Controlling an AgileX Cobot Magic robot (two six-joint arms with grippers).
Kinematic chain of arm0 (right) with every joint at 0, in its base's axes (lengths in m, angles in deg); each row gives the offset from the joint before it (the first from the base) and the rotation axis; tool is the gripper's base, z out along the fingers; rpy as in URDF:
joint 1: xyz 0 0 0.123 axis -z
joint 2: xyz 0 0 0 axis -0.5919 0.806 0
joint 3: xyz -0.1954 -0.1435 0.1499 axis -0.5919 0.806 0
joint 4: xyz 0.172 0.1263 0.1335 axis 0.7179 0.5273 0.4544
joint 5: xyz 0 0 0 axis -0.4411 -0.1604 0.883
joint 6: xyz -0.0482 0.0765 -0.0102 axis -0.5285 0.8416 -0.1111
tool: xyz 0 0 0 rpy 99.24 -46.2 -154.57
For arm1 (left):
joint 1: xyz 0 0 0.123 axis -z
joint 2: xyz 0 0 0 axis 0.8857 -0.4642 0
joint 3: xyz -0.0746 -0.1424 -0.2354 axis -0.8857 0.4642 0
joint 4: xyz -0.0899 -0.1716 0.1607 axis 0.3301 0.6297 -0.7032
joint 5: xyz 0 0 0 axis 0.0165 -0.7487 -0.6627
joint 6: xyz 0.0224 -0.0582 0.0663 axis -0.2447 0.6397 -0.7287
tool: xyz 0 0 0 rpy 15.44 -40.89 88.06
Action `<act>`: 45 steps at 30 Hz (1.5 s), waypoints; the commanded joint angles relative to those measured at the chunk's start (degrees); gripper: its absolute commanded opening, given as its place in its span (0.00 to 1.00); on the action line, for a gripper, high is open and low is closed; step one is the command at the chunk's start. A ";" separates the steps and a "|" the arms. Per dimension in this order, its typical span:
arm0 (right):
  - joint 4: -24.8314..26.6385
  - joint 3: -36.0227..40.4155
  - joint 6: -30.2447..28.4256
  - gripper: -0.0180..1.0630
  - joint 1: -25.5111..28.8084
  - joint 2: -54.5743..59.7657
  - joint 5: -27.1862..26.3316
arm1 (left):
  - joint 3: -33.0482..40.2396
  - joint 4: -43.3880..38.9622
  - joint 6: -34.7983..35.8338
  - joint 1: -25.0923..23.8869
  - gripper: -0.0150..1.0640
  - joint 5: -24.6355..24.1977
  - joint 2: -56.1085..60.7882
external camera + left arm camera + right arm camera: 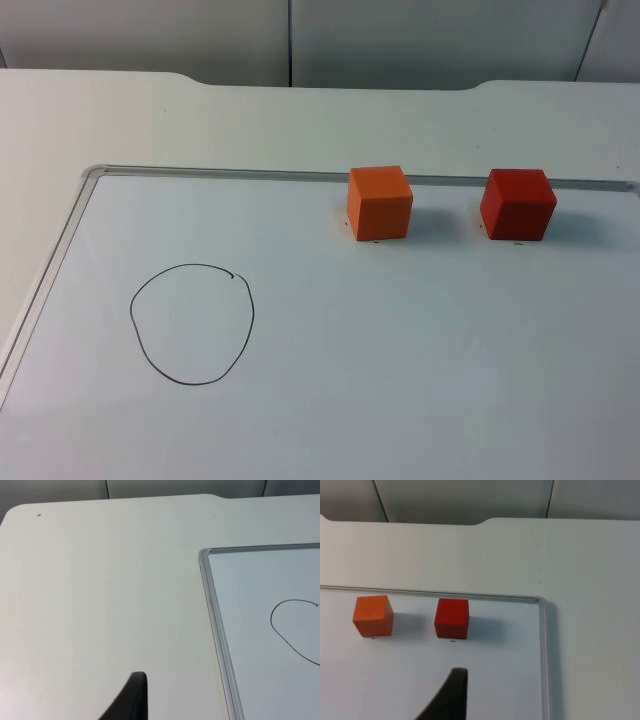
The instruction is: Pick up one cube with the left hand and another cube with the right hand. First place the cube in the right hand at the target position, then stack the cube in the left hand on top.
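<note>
Cubes, orange (379, 203) and red (517, 205), sat untouched at the far right of the whiteboard (400, 400); the circle (192, 323) held nothing. Whether either tool was clenched, I could not tell; every step remained.

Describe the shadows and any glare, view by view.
Top view: the orange cube and red cube throw only faint shadows on the whiteboard; no glare. Right wrist view: soft shadows lie beside both cubes. Left wrist view: even light on the table, no hard shadow by the drawn circle.
</note>
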 commanded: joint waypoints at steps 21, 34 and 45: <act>8.01 -21.31 -3.18 0.95 -0.66 34.15 -4.83 | 0.37 0.02 0.00 -0.26 0.99 0.45 0.22; -2.57 -21.97 9.70 0.94 -14.60 50.50 -10.99 | 0.37 0.02 0.00 -0.26 0.99 0.45 0.22; -12.98 -21.97 24.66 0.94 -19.70 64.22 -17.39 | 0.37 0.02 0.00 -0.26 0.99 0.45 0.22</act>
